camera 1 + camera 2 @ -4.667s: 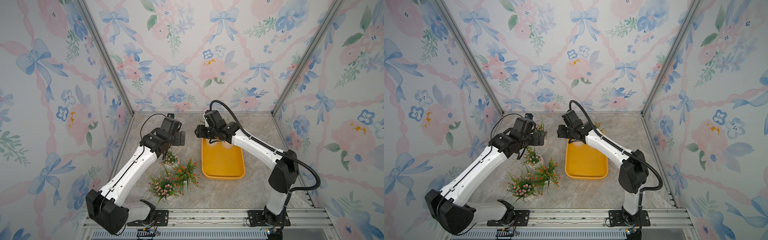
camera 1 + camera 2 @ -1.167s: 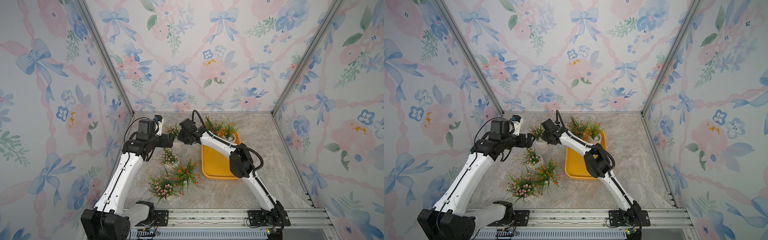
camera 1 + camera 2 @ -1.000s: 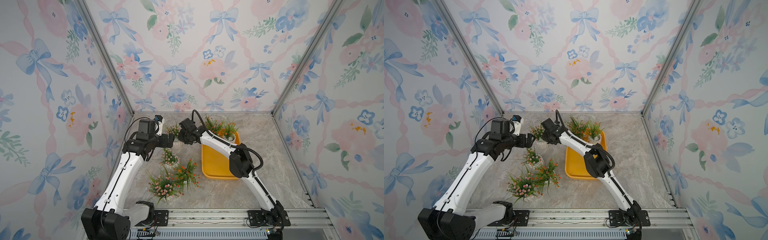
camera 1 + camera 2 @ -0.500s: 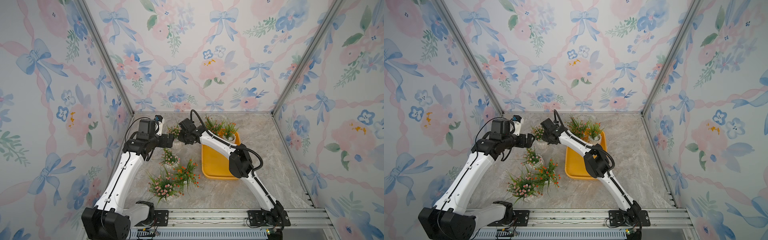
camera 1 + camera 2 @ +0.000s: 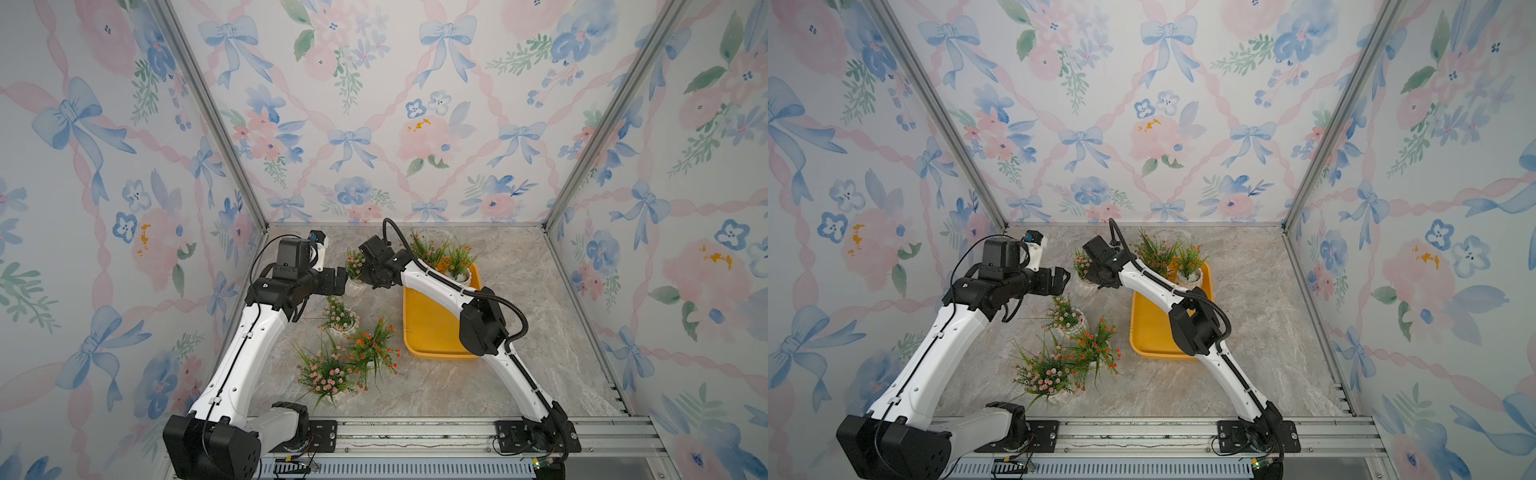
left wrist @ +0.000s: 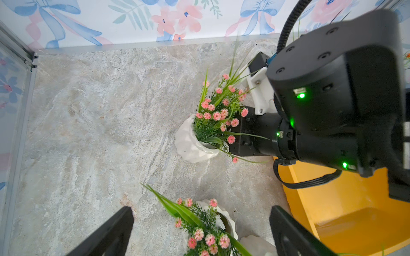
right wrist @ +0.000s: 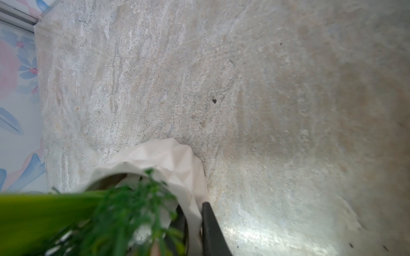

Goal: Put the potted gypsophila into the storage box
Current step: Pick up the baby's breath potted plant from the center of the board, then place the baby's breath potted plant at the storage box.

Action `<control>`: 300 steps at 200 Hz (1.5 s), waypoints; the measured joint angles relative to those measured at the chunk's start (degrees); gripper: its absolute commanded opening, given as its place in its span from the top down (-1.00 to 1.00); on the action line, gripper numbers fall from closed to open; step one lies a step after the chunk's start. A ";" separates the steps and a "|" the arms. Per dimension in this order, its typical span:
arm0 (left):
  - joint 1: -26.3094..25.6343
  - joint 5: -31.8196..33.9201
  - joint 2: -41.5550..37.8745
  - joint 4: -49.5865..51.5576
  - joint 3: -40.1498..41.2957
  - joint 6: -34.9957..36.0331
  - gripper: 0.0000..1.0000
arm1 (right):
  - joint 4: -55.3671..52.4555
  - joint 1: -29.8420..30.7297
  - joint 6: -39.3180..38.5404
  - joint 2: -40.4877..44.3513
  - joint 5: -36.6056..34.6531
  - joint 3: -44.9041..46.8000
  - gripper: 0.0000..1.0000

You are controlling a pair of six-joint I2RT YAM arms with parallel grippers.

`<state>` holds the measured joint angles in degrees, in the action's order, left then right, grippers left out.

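A potted gypsophila (image 5: 354, 266) with pink blooms in a white faceted pot (image 6: 189, 145) stands on the marble floor, left of the storage box (image 5: 428, 328), a yellow-orange tub. My right gripper (image 7: 194, 210) is shut on this pot's rim, one finger inside and one outside; in both top views it (image 5: 1100, 280) reaches in from the box side. My left gripper (image 5: 340, 280) hangs open just left of that pot, holding nothing. In the left wrist view its fingers straddle another pink-flowered pot (image 6: 208, 223) below.
Two potted plants (image 5: 428, 249) (image 5: 459, 264) stand in the far end of the box. Three more pots sit on the floor left of it: a small pink one (image 5: 340, 318), an orange-flowered one (image 5: 374, 345) and a bushy pink one (image 5: 324, 374). Walls enclose three sides.
My right gripper's jaws have closed onto the white pot's rim. That arm has come down and across to the pot; my left arm has stayed nearly where it was.
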<state>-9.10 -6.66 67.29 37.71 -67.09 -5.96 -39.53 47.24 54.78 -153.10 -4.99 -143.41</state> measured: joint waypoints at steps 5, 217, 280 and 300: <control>0.00 0.00 0.00 0.00 0.00 0.00 -0.96 | -0.02 0.00 -0.02 0.15 -0.04 0.20 0.85; -8.52 -1.86 0.00 -0.02 -2.99 1.07 -0.96 | -2.93 0.07 -12.04 19.98 -3.06 16.72 1.00; -14.69 -3.28 2.10 -0.35 -8.66 1.09 -0.96 | -0.57 -0.31 -13.09 32.79 -4.00 29.11 1.00; -17.38 -3.28 3.30 -0.35 -10.58 1.09 -0.96 | -0.13 -0.87 -12.85 38.38 -4.37 34.97 1.00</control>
<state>-26.48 -9.93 70.59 37.36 -77.67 -4.86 -39.66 46.37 41.93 -114.72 -9.37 -108.44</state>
